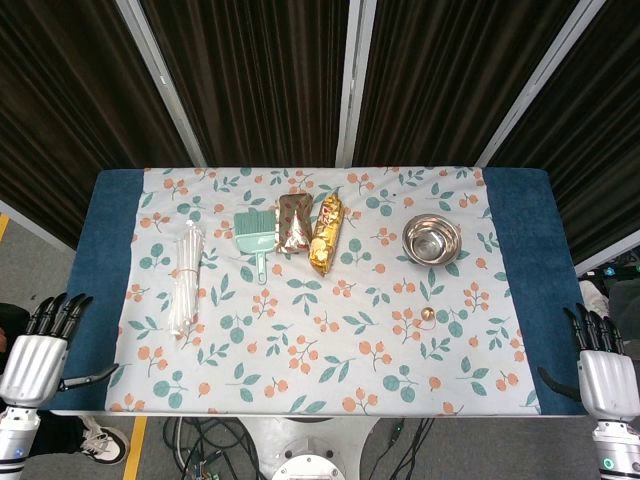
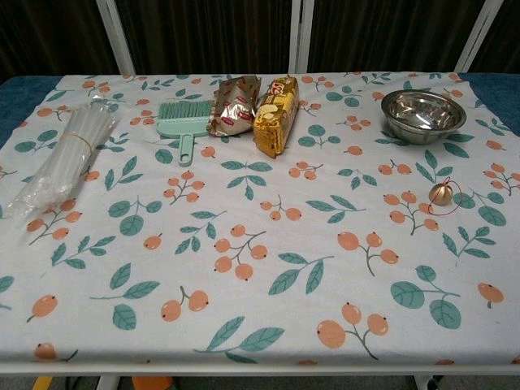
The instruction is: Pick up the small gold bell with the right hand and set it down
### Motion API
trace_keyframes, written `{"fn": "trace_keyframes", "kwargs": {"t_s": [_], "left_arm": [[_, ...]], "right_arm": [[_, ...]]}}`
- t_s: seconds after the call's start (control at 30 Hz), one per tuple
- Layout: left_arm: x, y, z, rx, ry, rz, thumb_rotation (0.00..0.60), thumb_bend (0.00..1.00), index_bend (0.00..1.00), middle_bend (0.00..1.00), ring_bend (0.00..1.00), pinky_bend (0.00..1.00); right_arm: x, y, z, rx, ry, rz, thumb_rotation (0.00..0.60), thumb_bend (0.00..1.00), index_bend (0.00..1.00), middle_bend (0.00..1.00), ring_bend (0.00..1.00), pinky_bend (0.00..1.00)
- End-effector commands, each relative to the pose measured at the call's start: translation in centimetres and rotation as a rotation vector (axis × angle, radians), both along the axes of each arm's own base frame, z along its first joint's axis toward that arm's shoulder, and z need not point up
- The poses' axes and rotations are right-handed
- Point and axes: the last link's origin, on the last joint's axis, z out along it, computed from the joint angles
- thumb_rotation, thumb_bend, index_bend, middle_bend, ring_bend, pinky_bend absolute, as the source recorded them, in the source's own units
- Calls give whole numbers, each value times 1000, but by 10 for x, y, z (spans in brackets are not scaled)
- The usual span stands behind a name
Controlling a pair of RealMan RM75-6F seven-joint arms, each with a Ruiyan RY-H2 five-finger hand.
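Note:
The small gold bell sits on the floral cloth, right of centre, a short way in front of the steel bowl; a thin red loop is attached to it. My right hand hangs off the table's right front corner, fingers apart and holding nothing, well away from the bell. Off the left front corner my left hand rests likewise, fingers spread and empty. Neither hand appears in the chest view.
A steel bowl stands behind the bell. Further left lie a gold snack pack, a brown foil pack, a green brush and a bundle of clear straws.

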Motion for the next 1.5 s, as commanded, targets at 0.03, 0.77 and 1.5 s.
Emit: {"fn": "trace_keyframes", "kwargs": {"t_s": [0.03,0.77,1.5], "left_arm": [[1,0,-1,-6,-5,2,130,0,74,82,3,87],[-2,-1,-5,-29,-25,21,133,0,74,82,3,87],[-12,1,-7,-43,-32,63,139,0,74,82,3,88]], "right_arm": [[-1,0,0,1,-4,-5,479,108,0,0,0,0],[44,-92,-48,220,12,105,589,192,0,0,0,0],[93,-138,-104,347,103,187,600,220,258,0,0,0]]}}
